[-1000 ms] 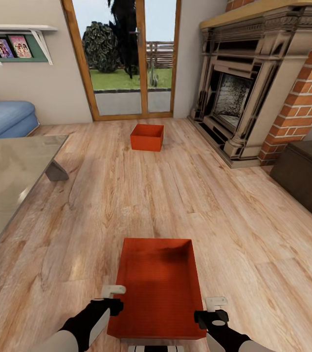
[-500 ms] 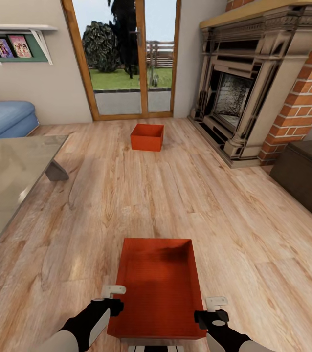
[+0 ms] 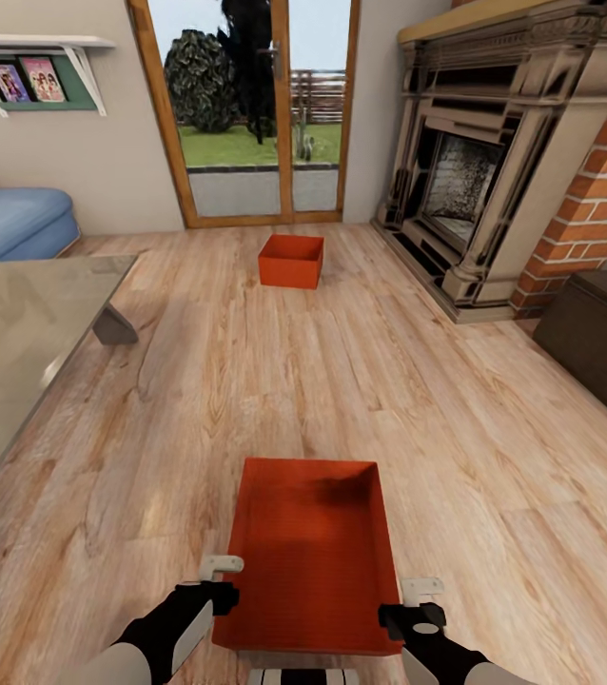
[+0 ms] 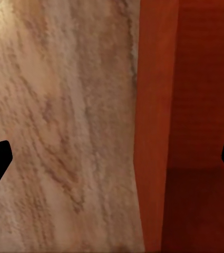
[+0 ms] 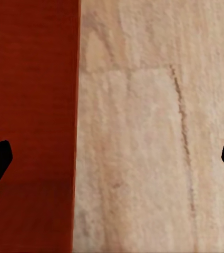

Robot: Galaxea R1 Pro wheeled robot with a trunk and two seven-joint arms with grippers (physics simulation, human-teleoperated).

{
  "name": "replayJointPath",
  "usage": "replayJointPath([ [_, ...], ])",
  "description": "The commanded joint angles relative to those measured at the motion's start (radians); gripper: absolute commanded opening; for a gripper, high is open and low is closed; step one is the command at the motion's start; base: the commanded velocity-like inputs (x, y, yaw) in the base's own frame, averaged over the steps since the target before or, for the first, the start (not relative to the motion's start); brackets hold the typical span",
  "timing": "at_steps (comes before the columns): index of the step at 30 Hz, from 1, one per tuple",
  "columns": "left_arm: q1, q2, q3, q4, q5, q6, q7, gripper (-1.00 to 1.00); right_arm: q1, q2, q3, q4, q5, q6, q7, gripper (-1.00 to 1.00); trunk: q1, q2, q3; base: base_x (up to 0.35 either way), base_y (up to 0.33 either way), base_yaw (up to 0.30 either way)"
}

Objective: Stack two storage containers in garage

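Observation:
One orange-red storage container (image 3: 308, 547) sits on the light wood floor of the living room, right in front of me. My left gripper (image 3: 220, 577) is open at its left wall. In the left wrist view that wall (image 4: 154, 121) runs between the wide-apart fingers of the left gripper (image 4: 112, 163). My right gripper (image 3: 420, 601) is open at the right wall. In the right wrist view the container's edge (image 5: 32, 105) lies between the spread fingers of the right gripper (image 5: 112, 163). The second storage container (image 3: 291, 260) stands far ahead, near the glass door.
A glass-topped table (image 3: 18, 342) fills the left side, with a blue sofa (image 3: 13, 221) behind it. The brick fireplace (image 3: 494, 181) and a dark brown chest (image 3: 598, 342) line the right. Open plank floor (image 3: 275, 381) lies between the two containers.
The whole head view has shifted slightly, so the camera moved. Both grippers stay open at the near container's sides.

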Motion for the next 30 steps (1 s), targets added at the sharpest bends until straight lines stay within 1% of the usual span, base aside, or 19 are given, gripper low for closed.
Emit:
replayJointPath([
  [1, 0.000, 0.001, -0.008, -0.002, 0.010, 0.005, 0.008, 1.00, 0.000, 0.000, 0.008, 0.000, -0.011, -0.004, -0.005, 1.00, 0.000, 0.000, -0.001, 0.000, 0.000, 0.015],
  [10, 0.000, 0.001, -0.007, -0.002, 0.010, 0.005, 0.008, 1.00, 0.000, 0.002, 0.005, 0.000, -0.011, -0.003, -0.006, 1.00, 0.000, 0.000, -0.003, 0.000, 0.000, 0.003],
  [17, 0.000, 0.000, -0.007, -0.002, 0.010, 0.005, 0.008, 1.00, 0.000, 0.003, 0.005, 0.000, -0.011, -0.004, -0.007, 1.00, 0.000, 0.000, -0.011, 0.000, 0.000, 0.057],
  [23, -0.001, -0.005, -0.007, -0.003, 0.009, 0.005, 0.008, 1.00, 0.000, 0.001, 0.005, 0.000, -0.011, -0.005, -0.005, 1.00, 0.000, 0.000, -0.019, 0.000, 0.000, 0.069],
  [30, 0.000, -0.009, -0.007, -0.004, 0.009, 0.005, 0.008, 1.00, 0.000, 0.000, 0.007, 0.000, -0.011, -0.005, 0.001, 1.00, 0.000, 0.000, -0.020, 0.000, 0.000, 0.008],
])
